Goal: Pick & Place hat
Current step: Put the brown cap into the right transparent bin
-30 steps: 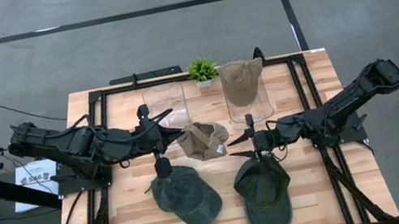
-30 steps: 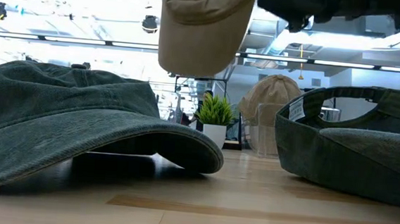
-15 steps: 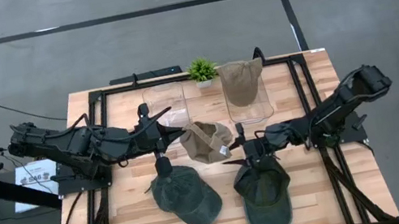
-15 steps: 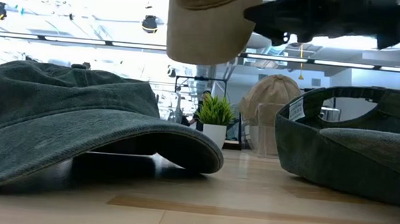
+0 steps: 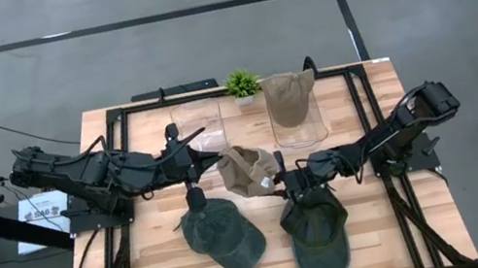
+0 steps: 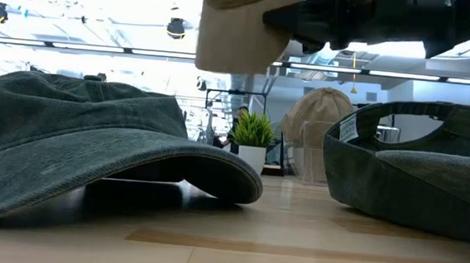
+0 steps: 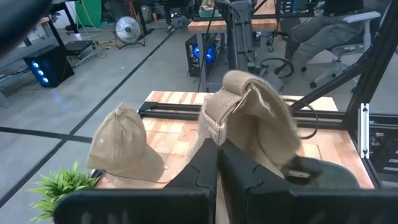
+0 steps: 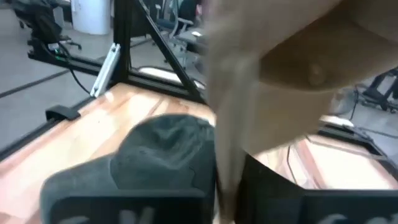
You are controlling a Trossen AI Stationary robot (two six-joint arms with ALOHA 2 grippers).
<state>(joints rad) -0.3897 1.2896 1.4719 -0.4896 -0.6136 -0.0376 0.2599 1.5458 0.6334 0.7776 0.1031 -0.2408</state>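
One tan cotton cap point(image 5: 290, 95) already sits on the right-hand clear plastic stand point(image 5: 300, 125); the empty clear stand point(image 5: 197, 125) to its left is unfilled. A second tan cap point(image 5: 247, 169) hangs in the air just in front of that empty stand, pinched by both the left gripper point(image 5: 215, 165) and the right gripper point(image 5: 277, 182), each closed on it. Two dark green caps point(image 5: 225, 236) lie nearer the front of the wooden table point(image 5: 166, 265), apparently left to do.

Dark jointed arms point(image 5: 88, 170) (black cables)
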